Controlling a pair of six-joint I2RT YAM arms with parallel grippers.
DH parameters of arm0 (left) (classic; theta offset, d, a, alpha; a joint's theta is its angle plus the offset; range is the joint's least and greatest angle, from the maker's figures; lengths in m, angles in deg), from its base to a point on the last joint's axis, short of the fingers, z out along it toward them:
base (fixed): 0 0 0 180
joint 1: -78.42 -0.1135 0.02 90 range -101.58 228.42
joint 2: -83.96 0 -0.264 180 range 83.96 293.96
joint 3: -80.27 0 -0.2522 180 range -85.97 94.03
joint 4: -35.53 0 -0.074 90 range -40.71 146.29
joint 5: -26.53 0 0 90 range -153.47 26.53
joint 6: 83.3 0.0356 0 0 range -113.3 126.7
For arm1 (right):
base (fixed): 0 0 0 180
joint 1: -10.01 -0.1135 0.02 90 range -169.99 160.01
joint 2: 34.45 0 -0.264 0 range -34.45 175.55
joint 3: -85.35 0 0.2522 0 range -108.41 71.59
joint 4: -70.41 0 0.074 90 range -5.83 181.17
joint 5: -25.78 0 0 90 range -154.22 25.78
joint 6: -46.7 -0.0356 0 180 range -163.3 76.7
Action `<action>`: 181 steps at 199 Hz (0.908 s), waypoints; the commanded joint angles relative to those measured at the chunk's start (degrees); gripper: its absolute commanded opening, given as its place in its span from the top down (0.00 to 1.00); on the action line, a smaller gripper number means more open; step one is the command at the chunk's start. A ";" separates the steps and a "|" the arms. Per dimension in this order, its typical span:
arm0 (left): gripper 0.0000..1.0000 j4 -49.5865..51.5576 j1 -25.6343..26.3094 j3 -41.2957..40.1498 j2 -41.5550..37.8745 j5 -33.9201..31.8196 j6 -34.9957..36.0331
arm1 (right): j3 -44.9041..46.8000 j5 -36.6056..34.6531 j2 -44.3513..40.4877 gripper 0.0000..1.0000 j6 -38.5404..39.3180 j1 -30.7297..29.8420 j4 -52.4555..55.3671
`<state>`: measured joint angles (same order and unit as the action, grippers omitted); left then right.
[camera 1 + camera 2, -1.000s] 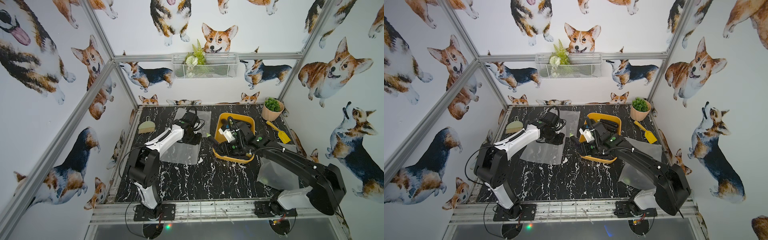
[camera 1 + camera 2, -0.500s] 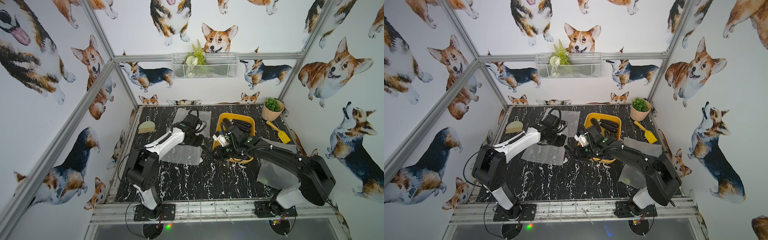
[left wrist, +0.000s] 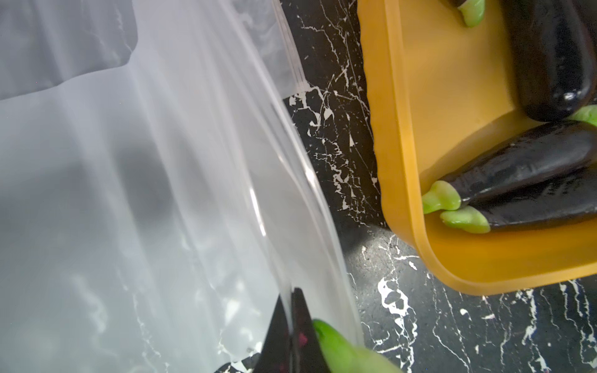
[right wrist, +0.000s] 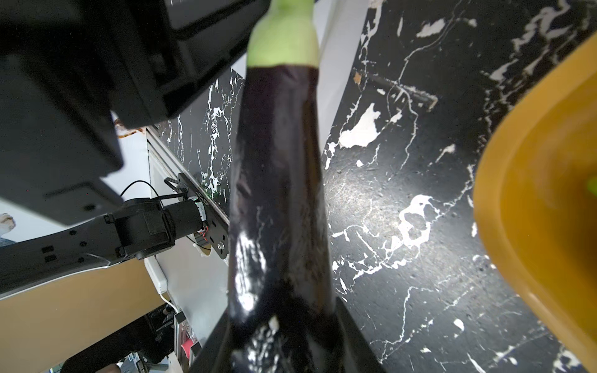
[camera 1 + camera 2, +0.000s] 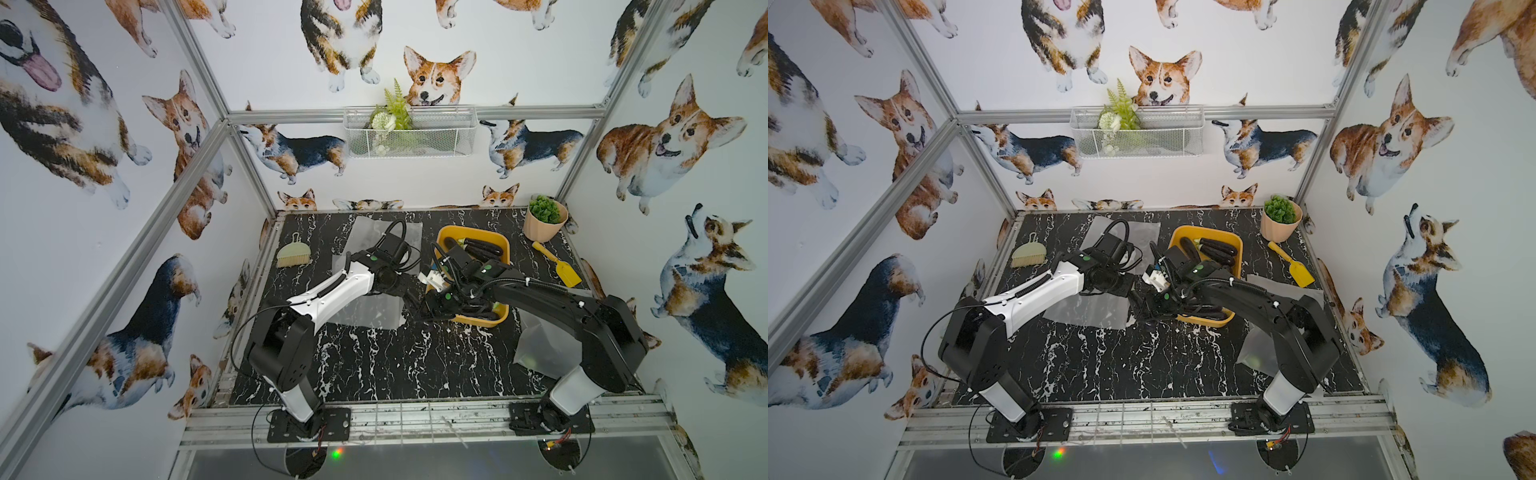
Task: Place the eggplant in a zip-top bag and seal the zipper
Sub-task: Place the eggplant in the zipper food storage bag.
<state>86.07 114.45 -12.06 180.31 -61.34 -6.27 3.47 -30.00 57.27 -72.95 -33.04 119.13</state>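
Over the table (image 5: 374, 365), in both top views, the bag (image 5: 365, 311) is held up by the rim beside the tray (image 5: 478, 230) for a short carry. Left wrist view: my left pincer (image 3: 292, 329) is pinching its rim to open the mouth. Right wrist view: my right pincer (image 4: 281, 326) is gripping the eggplant (image 4: 277, 181), stem aimed there.

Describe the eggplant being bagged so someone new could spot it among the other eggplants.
On the black marble table, look between the yellow tub and the clear zip-top bag. The eggplant there is clamped lengthwise in the right end effector, its green cap toward the bag; the other eggplants lie loose in the tub.
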 commanded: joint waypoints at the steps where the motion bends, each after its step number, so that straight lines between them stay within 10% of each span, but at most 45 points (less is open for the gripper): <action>1: 1.00 1.59 -0.49 -0.04 -0.57 3.27 -0.51 | 2.33 -7.32 -2.82 0.77 -2.72 1.01 3.29; 181: 1.00 -0.21 3.70 -5.57 -10.83 11.39 -3.77 | -1.90 -6.59 4.54 0.72 -11.68 3.39 -7.10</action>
<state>86.53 118.10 -16.08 171.92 -54.20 -6.38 4.02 -32.71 60.22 -79.81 -29.30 116.55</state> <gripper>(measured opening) 0.051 0.387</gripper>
